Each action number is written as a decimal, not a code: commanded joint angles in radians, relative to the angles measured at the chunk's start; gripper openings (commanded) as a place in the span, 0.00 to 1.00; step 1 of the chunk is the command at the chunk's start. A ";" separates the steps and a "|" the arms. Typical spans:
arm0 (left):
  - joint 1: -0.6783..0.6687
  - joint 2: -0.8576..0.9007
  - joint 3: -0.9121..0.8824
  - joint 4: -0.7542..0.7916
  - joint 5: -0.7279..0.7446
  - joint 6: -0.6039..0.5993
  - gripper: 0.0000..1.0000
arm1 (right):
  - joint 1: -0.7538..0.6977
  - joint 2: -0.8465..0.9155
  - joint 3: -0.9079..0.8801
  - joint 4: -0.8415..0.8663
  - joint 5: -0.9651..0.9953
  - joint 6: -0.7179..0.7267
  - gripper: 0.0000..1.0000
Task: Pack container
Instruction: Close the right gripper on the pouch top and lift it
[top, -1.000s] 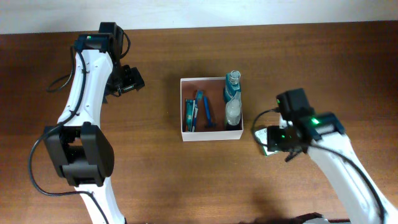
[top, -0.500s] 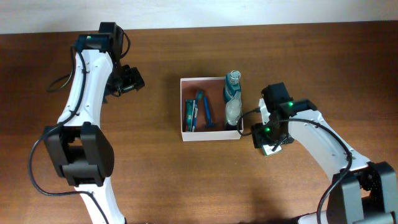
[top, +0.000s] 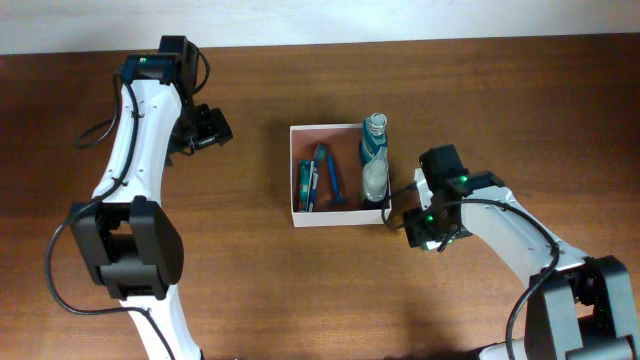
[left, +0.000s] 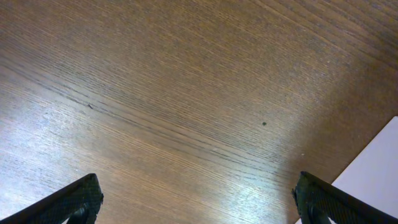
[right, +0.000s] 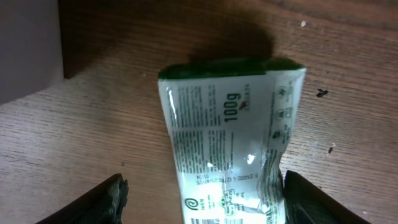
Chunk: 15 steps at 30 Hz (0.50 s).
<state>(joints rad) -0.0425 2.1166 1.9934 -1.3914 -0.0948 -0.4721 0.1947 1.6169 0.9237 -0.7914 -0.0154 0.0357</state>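
At the middle of the brown wooden table (top: 520, 100) — a shallow square white-walled container (top: 340, 219), a clear bottle (top: 374, 170) inside.
Right gripper (right: 202, 199), just beside the container's corner, fingers apart astride a white-and-green rectangular packet (right: 230, 137) lying flat; left gripper (left: 199, 199), well apart — fingers spread wide over bare wood.

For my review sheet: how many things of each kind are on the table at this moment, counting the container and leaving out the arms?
Container: 1
Bottle: 1
Blue long-handled items: 2
Teal and orange pack: 1
Green and white packet: 1
Total: 6
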 joint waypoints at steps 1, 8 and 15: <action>0.000 -0.028 0.012 0.000 -0.011 0.002 0.99 | -0.006 0.003 -0.011 0.024 0.060 -0.014 0.74; 0.000 -0.028 0.012 0.000 -0.011 0.002 0.99 | -0.007 0.011 -0.029 0.074 0.084 -0.013 0.74; 0.000 -0.028 0.012 0.000 -0.011 0.002 0.99 | -0.007 0.011 -0.057 0.115 0.084 -0.002 0.74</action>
<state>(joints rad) -0.0425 2.1166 1.9934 -1.3911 -0.0948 -0.4721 0.1947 1.6218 0.8738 -0.6800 0.0525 0.0250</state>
